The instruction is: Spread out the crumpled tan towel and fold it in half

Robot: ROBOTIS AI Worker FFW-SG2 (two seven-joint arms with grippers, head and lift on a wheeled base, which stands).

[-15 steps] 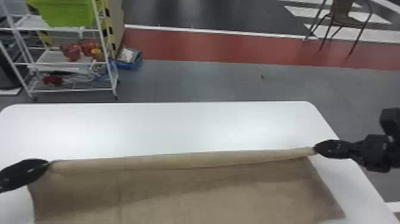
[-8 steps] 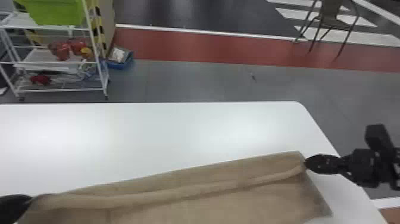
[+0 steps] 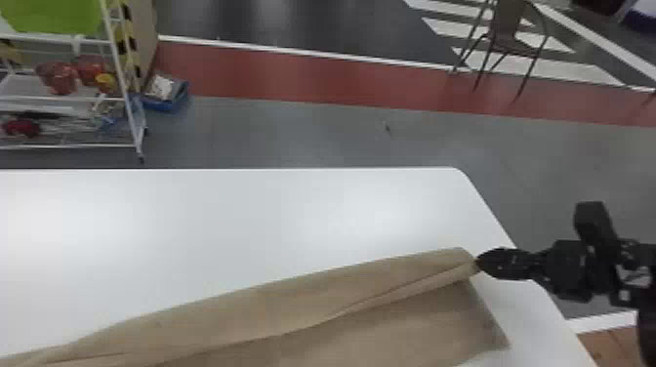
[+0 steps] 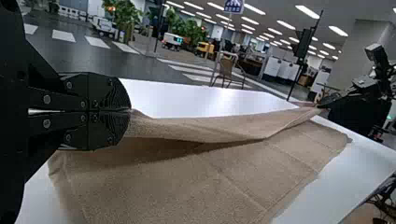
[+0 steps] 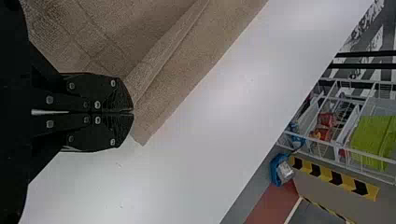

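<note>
In the head view my right gripper (image 3: 479,263) is at the towel's far right corner, over the table's right part. The tan towel (image 3: 254,307) lies spread across the near part of the table, a raised fold running along its far edge. In the right wrist view the fingers of my right gripper (image 5: 132,112) are shut on the towel (image 5: 187,60) near its corner. My left gripper (image 4: 130,110), in the left wrist view, is shut on the other end of that edge, holding the towel (image 4: 187,182) lifted in a ridge.
The white table (image 3: 219,219) has its right edge beneath the right arm. Beyond it stand a white wire rack (image 3: 112,97) with a green bin, a blue box (image 3: 168,100) on the floor and a chair (image 3: 507,29).
The head view has shifted so the table and towel sit farther left. The fold along the far edge has moved nearer, with more cloth lying beyond it. Both grippers have kept their hold.
</note>
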